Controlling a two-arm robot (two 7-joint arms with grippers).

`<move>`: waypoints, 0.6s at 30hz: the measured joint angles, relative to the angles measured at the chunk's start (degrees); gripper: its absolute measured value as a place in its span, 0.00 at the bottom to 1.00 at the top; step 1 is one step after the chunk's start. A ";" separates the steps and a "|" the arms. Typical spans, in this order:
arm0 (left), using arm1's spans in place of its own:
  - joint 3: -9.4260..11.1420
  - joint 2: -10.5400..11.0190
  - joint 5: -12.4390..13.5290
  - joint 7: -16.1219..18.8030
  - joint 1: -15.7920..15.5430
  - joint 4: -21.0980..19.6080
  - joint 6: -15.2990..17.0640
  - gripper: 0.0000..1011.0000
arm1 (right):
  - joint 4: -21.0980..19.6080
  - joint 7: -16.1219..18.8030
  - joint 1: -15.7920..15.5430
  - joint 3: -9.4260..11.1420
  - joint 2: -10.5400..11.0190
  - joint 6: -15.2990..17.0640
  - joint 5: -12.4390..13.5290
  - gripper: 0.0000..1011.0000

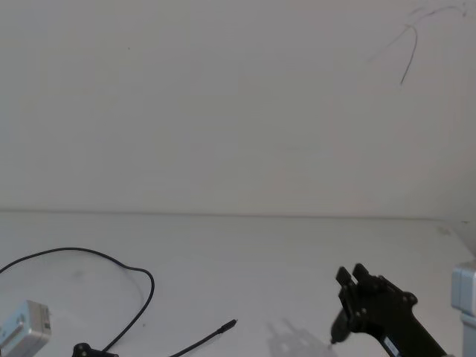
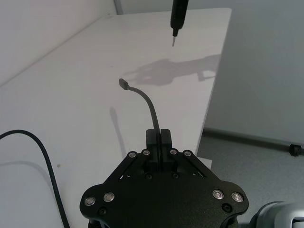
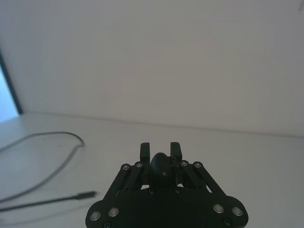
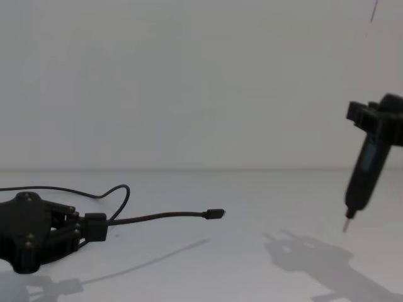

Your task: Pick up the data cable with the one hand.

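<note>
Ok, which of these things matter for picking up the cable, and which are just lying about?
Job: thin dark data cable with a small black plug; black two-finger left gripper, shut on the cable.
Not the job: black pen-like tool with a metal tip, held in the right gripper; small white box.

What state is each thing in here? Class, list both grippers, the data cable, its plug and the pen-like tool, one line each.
left gripper: shut on the data cable, low over the table.
data cable: gripped near its plug end, the rest lying curved on the table.
plug: free, held in the air above the table.
right gripper: shut on the pen-like tool.
pen-like tool: held with its metal tip down, clear of the table.
</note>
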 joint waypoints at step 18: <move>-0.33 0.78 -0.81 -0.40 0.72 -0.50 0.06 0.05 | -0.23 6.07 4.58 -2.77 -3.39 3.63 8.48 0.25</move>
